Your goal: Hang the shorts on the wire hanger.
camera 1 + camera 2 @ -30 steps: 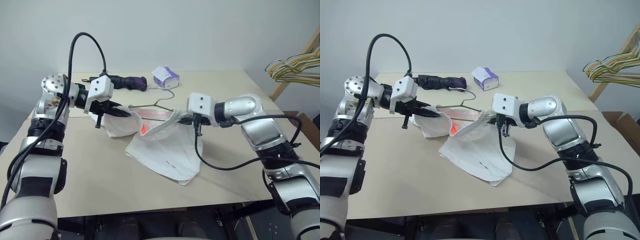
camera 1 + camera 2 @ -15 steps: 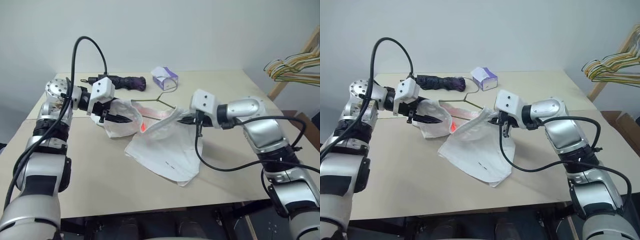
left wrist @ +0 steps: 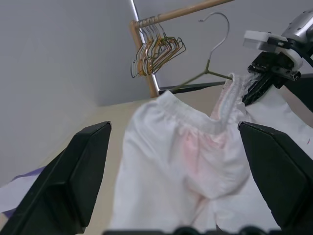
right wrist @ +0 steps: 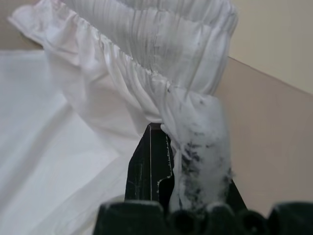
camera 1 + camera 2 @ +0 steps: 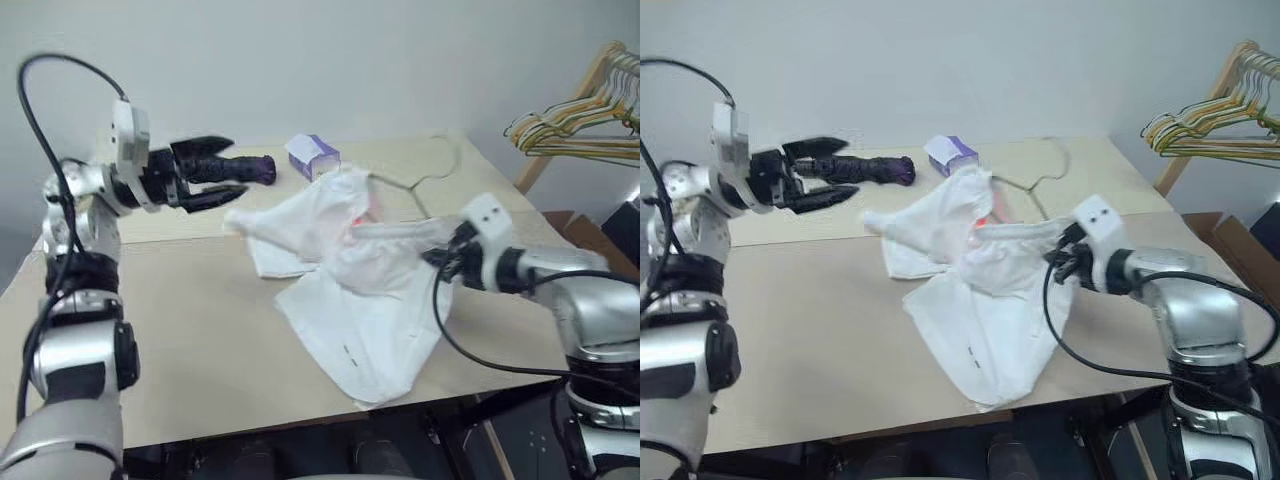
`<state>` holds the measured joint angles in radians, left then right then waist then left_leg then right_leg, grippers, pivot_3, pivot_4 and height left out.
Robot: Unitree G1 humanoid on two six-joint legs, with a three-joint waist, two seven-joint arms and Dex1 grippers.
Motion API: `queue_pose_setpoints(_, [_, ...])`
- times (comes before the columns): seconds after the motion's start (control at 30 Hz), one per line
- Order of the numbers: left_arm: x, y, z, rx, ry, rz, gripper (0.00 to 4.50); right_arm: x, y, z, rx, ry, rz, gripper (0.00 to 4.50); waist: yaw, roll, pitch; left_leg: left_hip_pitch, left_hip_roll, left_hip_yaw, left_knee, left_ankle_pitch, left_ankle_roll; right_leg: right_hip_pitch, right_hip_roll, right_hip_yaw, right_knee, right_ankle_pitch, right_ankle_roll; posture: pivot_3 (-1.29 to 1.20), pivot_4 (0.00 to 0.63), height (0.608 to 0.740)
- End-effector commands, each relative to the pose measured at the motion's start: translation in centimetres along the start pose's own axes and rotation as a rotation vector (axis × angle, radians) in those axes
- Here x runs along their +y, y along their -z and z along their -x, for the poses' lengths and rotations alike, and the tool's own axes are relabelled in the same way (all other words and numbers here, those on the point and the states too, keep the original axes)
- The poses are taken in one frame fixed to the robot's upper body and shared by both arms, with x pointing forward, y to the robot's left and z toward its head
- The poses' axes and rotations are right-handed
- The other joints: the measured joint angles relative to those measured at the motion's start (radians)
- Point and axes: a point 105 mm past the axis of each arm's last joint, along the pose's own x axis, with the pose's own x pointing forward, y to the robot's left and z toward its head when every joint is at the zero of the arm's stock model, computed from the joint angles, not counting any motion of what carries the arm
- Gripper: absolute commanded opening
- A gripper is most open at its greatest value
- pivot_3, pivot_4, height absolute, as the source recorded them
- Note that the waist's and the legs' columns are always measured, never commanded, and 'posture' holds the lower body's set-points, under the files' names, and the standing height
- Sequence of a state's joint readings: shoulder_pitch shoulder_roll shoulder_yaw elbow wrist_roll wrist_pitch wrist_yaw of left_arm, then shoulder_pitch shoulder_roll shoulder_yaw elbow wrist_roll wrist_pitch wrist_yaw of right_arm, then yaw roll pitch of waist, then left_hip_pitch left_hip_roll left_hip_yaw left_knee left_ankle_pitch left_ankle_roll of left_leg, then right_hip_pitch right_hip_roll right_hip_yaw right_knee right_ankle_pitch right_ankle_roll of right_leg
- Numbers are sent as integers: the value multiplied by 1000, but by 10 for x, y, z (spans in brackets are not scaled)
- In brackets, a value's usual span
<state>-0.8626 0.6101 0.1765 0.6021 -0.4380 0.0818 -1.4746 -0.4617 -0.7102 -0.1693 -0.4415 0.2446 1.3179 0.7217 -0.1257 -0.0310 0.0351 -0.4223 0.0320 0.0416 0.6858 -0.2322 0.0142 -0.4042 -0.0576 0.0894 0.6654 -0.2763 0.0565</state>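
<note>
The shorts [image 5: 350,260] lie bunched on the table [image 5: 180,330], one leg trailing toward the near edge at 6 o'clock. The right gripper [image 5: 440,257] is clamped on the gathered waistband at their 3 o'clock side, lifting it off the tabletop. The left gripper [image 5: 215,172] hangs above the table at 9 o'clock of the shorts, its 2 fingers spread wide and holding nothing. The wire hanger [image 5: 420,180] sits just behind the shorts at 1 o'clock, its lower part hidden under the fabric
</note>
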Motion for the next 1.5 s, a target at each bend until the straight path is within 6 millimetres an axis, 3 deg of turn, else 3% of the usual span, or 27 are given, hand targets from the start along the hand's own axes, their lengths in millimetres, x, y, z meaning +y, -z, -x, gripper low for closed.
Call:
queue_pose_setpoints(0.03, [-19, -7, -16, -47, 32, -2, 4494, -32, 7, 35, 74, 252, -112, 0, -7, 0, 0, 0, 0, 0, 0, 0, 0, 0, 0, 0, 0, 0, 0, -224, 0, 740])
queue_pose_setpoints(0.3, [-50, -1, -45, -89, 63, 74, 4494, -108, 28, 80, 96, 730, -369, 0, -61, 3, -2, 1, -2, -1, 0, 0, 0, 2, -1, 2, -1, 0, 1, -271, 0, 740])
queue_pose_setpoints(0.6, [-59, -30, -52, -227, 117, 99, 4494, -164, 25, 135, -27, 1132, -654, 0, -129, 17, -10, 4, -3, -1, -2, 0, 0, 3, -1, 6, -1, -1, 1, -256, 0, 740])
queue_pose_setpoints(0.73, [-63, -31, -50, -213, 113, 96, 4494, -179, 19, 143, -82, 1178, -715, 0, -146, 19, -11, 19, -4, 0, -7, -1, 1, 18, -1, 7, -7, -2, 3, -246, 0, 740])
queue_pose_setpoints(1.1, [-66, -24, -51, -166, 100, 80, 4494, -217, 7, 157, -206, 1089, -934, 0, -164, 23, -12, 20, -4, 1, -9, -1, 1, 19, -1, 8, -10, -2, 3, -239, 0, 740])
queue_pose_setpoints(1.3, [-68, -28, -52, -188, 111, 67, 4494, -226, 17, 150, -145, 1075, -999, 0, -165, 23, -11, 24, -4, 3, -12, -1, 2, 24, -1, 9, -12, -2, 3, -218, 0, 740])
queue_pose_setpoints(1.5, [-75, -40, -46, -276, 129, 84, 4494, -225, 45, 137, -35, 1086, -1067, 0, -163, 23, -10, 30, -4, 4, -16, -1, 2, 31, -1, 10, -18, -2, 4, -205, 0, 740])
